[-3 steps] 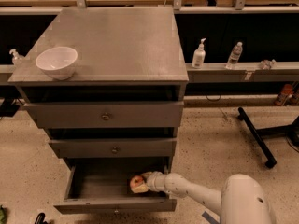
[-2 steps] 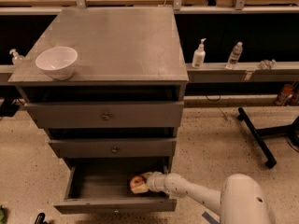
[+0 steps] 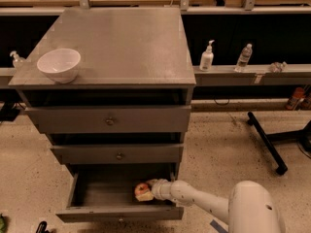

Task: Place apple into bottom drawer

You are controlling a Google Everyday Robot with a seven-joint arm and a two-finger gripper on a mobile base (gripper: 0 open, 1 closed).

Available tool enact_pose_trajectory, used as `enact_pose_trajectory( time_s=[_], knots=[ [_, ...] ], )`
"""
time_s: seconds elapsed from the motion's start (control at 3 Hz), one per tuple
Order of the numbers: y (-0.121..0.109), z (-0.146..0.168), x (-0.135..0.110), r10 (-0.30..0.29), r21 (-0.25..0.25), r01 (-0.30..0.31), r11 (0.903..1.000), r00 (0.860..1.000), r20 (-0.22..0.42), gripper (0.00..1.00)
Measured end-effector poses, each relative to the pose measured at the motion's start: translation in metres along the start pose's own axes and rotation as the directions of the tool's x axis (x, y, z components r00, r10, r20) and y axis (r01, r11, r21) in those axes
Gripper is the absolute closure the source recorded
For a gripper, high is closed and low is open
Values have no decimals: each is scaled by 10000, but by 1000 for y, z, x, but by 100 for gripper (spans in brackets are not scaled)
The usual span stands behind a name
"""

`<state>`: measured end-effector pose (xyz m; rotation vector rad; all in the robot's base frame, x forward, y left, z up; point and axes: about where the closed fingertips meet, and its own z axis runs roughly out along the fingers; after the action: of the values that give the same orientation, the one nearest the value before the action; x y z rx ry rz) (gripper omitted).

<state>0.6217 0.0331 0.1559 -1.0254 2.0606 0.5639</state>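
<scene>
Though the gripper [image 3: 152, 189] meets the apple [image 3: 142, 192] inside the open bottom drawer [image 3: 116, 213], whether it grasps cannot be told.

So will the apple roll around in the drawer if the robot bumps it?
Probably a bit: the apple looks round, so it could roll. Walls of the bottom drawer should stop it. The end effector sits right beside it.

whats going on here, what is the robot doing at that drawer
The robot's arm reaches into the open bottom drawer, with its tool right at the apple, which is inside the drawer toward its front. Whether the apple has been released cannot be told. A white bowl sits on the grey cabinet top.
</scene>
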Motion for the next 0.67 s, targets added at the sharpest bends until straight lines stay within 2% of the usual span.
enact_pose_trajectory(
  time_s=[0.67],
  knots=[
    [3,2,0,0,-52,0,10000,10000,-1,4]
  ],
)
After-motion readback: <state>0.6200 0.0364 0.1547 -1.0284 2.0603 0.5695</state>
